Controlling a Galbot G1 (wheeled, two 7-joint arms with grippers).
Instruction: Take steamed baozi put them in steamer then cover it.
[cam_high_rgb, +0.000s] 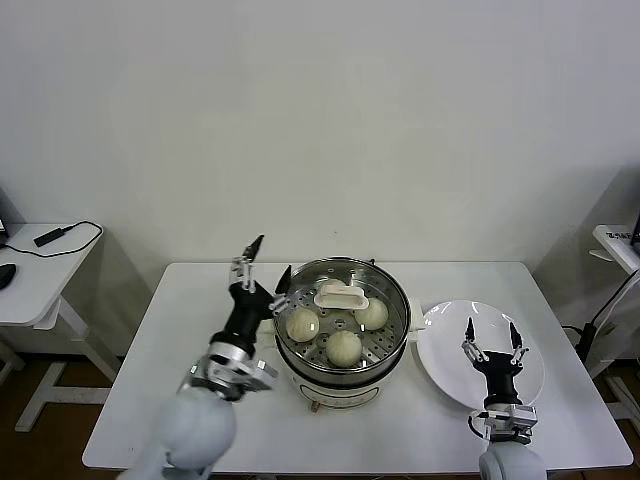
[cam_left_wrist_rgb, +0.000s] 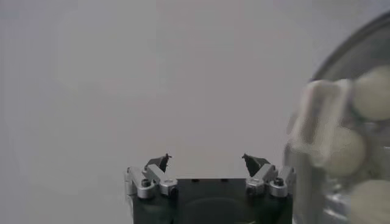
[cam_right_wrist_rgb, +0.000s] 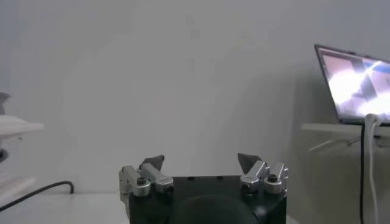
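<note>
While my right gripper (cam_high_rgb: 491, 340) hangs nearest to me over the white plate (cam_high_rgb: 445, 365) with its fingers spread and nothing between them, my left gripper (cam_high_rgb: 268, 262) stands raised just beside the left rim of the steamer (cam_high_rgb: 342, 370), also spread wide and empty. From the head view I see the steamer at the middle of the white table (cam_high_rgb: 160, 330), with the cover (cam_high_rgb: 341, 296) seated on it, its white handle up, and three steamed baozi (cam_high_rgb: 344, 347) showing through the glass on the perforated tray; a fourth I cannot make out from there. My left wrist view catches what the head view does not: the black fingertips (cam_left_wrist_rgb: 160, 161) apart against the bare wall, and the blurred edge of the steamer close by, pale buns behind the glass. My right wrist view looks away from the pot altogether, showing its own parted fingertips (cam_right_wrist_rgb: 152, 162) and, farther off, a lit laptop (cam_right_wrist_rgb: 356, 85) on a side desk (cam_right_wrist_rgb: 341, 129). Far left in the head view stands another small desk (cam_high_rgb: 30, 270) with a cable on it.
</note>
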